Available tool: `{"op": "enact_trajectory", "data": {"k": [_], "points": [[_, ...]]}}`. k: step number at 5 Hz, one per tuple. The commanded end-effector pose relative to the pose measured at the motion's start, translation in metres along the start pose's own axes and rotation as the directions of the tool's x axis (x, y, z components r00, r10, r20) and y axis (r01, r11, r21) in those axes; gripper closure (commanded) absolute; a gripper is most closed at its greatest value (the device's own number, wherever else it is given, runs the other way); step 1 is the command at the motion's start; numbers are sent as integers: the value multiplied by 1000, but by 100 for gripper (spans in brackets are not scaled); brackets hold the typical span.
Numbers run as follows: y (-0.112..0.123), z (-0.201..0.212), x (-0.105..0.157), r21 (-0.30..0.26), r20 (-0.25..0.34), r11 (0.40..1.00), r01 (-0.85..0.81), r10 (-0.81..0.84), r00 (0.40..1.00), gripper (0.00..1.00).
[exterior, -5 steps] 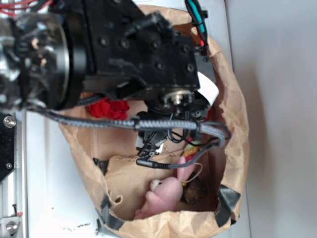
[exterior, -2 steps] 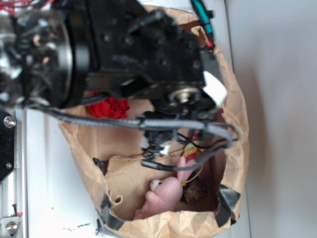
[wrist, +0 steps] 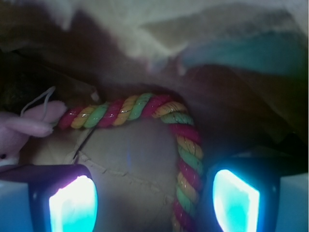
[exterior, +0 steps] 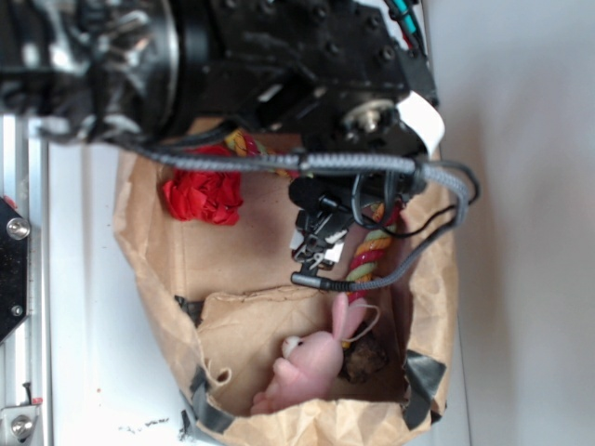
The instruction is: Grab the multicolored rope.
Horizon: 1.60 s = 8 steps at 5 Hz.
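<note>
1. Exterior view: the black robot arm [exterior: 279, 65] reaches over a brown paper bag [exterior: 149, 269] patched with grey tape. The multicolored rope [exterior: 370, 255] lies along the bag's right side, partly hidden behind the arm's grey cable [exterior: 372, 165]. A red ruffled ball [exterior: 203, 193] sits at the upper left, and a pink plush rabbit [exterior: 316, 358] lies near the bag's lower edge. The gripper [exterior: 316, 243] hangs just beside the rope.

2. Wrist view: the rope [wrist: 145, 107] arcs across the paper floor from the rabbit's ear [wrist: 36, 121] and down toward the right finger [wrist: 235, 199]. The gripper [wrist: 153, 203] stands spread wide, clasping nothing; the rope runs just inside the right finger.
</note>
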State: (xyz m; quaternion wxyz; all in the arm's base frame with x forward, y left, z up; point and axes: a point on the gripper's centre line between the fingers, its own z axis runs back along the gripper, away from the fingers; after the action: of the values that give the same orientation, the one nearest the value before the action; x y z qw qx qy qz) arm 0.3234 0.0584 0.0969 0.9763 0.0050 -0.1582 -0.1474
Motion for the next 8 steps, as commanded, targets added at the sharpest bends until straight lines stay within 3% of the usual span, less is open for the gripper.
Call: {"op": "enact_trajectory", "data": {"k": [1, 5, 7, 8], "points": [[26, 15, -1, 29, 53, 999, -38, 36, 998, 0], [34, -15, -12, 38, 60, 998, -46, 43, 997, 0], [29, -32, -18, 26, 76, 997, -75, 73, 994, 0], [24, -42, -20, 49, 62, 996, -71, 68, 996, 0]]}}
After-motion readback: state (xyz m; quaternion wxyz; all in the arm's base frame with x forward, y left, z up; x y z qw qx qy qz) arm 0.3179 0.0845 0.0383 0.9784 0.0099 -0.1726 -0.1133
